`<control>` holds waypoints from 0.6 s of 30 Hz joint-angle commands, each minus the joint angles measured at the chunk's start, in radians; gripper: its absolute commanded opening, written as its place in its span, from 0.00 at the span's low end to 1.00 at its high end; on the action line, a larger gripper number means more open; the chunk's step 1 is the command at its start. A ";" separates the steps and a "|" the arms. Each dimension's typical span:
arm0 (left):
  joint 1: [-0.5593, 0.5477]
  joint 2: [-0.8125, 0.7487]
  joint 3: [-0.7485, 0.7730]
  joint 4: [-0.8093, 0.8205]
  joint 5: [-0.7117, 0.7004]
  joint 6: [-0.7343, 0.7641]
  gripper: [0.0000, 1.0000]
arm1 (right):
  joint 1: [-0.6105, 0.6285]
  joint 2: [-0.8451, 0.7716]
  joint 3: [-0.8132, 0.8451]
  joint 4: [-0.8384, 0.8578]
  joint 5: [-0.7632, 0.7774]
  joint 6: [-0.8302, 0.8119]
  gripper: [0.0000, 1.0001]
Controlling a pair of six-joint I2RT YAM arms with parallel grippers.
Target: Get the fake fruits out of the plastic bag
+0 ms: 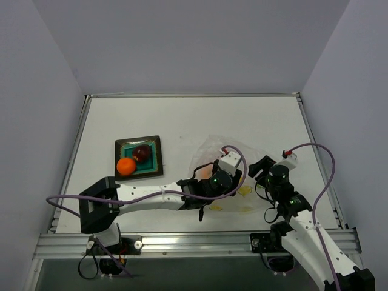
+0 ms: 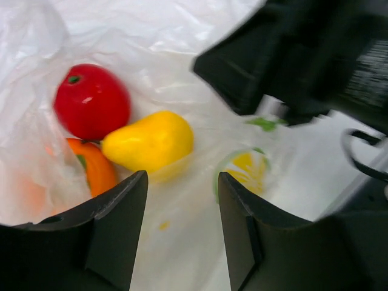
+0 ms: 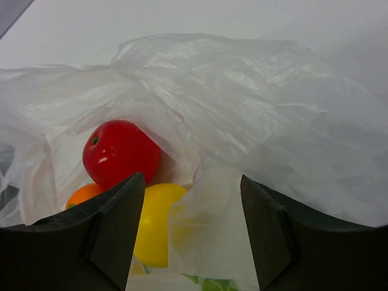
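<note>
Starting at the left: teal square plate with dark rim (image 1: 138, 140), loaded with a round orange fruit (image 1: 126, 166) and a dark red one (image 1: 142, 152). Right of it, near the middle of the worktop (image 1: 182, 115): clear crinkly lemon-print plastic bag (image 1: 209, 148), sheltering a glossy red round fruit (image 2: 91, 100), a yellow pear-shaped fruit (image 2: 148, 140) and an orange fruit (image 2: 94, 167). Left hand (image 2: 182, 179) over the bag, moderately parted, holding nothing; lower onto the yellow fruit, closing on fruit alone, never film. Right hand (image 3: 192, 179) at the bag's right, wide, gripping nothing; pinch the loose film ahead and lift, keeping the mouth open.
</note>
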 commanded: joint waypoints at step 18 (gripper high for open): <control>0.128 0.108 -0.016 0.142 0.057 -0.063 0.48 | 0.036 -0.152 0.202 -0.313 -0.077 0.016 0.50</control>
